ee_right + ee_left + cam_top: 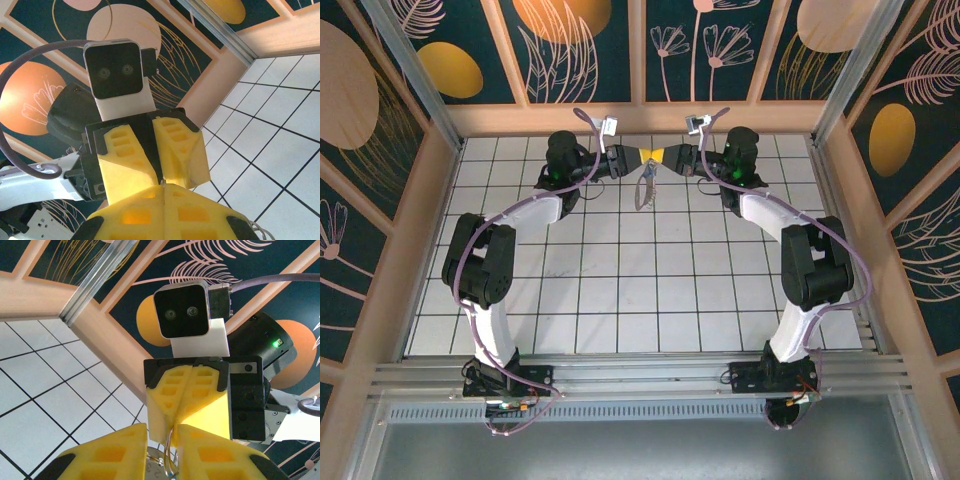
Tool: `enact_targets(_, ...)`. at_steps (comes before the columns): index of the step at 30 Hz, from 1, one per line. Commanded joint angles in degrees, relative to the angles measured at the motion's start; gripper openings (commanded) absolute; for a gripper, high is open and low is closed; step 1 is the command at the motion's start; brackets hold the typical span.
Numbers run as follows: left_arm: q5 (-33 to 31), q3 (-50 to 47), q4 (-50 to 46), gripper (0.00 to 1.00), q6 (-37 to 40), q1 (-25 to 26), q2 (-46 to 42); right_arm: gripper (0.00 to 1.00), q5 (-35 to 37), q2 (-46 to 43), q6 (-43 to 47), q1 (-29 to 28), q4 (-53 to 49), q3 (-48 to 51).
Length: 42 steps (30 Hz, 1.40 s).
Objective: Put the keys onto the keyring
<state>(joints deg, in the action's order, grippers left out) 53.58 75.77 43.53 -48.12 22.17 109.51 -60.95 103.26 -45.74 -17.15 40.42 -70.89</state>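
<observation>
left gripper (645, 157): you have it tip to tip with the right gripper (663, 156), both raised over the far middle of the tiled table (620, 300).
left grip: its yellow fingers (122, 452) are drawn in on a silvery ring (169, 455) of the keyring (642, 192), which stands up in the narrow gap between them.
right grip: pads pressed flat together, seam to seam; something thin seems to sit between them.
keyring: it hangs as a pale loop straight beneath the two meeting tips; from which gripper's side you cannot tell.
</observation>
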Motion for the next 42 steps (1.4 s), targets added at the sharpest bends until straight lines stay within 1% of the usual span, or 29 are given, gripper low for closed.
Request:
enact_targets(1,0.9,0.9,1.7,0.19,-0.2,0.9,0.5,0.0,-0.3,0.2,0.1,-0.6,2.3,-1.7)
enact_targets(9,1.2,0.8,2.2,0.01,-0.3,1.9,0.2,0.0,-0.1,-0.3,0.2,-0.6,2.0,-1.4)
enact_targets(13,0.4,-1.1,4.6,0.0,-1.3,2.7,-1.0,0.0,1.1,-2.0,0.6,-0.6,1.5,-0.5)
enact_targets(14,-0.1,-1.7,5.0,0.0,-1.3,2.8,-1.4,0.02,1.4,-2.6,0.8,-0.5,1.1,-0.3)
enact_targets(18,-3.6,-5.2,8.1,0.0,-3.1,2.8,-3.7,0.34,3.7,-6.7,2.6,0.2,-0.6,2.0)
enact_targets(20,-5.1,-6.8,10.4,0.0,-4.8,2.8,-4.6,0.42,5.2,-9.4,3.8,0.9,-1.7,3.9)
enact_targets(22,-6.1,-8.4,13.2,0.0,-7.1,2.8,-5.6,0.46,7.2,-12.4,5.1,1.6,-3.0,6.1)
enact_targets(27,-7.8,-11.3,18.2,0.0,-10.9,3.0,-7.7,0.49,15.0,-20.4,9.3,1.8,-6.1,13.9)
enact_targets(33,-9.7,-13.4,20.0,0.0,-12.6,3.7,-10.8,0.52,24.4,-27.2,11.2,0.3,-3.5,24.8)
enact_targets(35,-9.9,-13.8,20.1,0.0,-12.9,3.9,-11.0,0.53,27.3,-28.5,12.7,-1.2,-3.2,27.0)
enact_targets(37,-10.0,-14.0,20.1,0.0,-13.0,4.1,-12.9,0.53,30.2,-29.5,15.1,-3.2,-4.0,28.3)
enact_targets(42,-10.3,-14.5,19.6,0.0,-12.8,4.5,-14.3,0.54,36.4,-30.1,21.0,-9.2,-6.5,28.9)
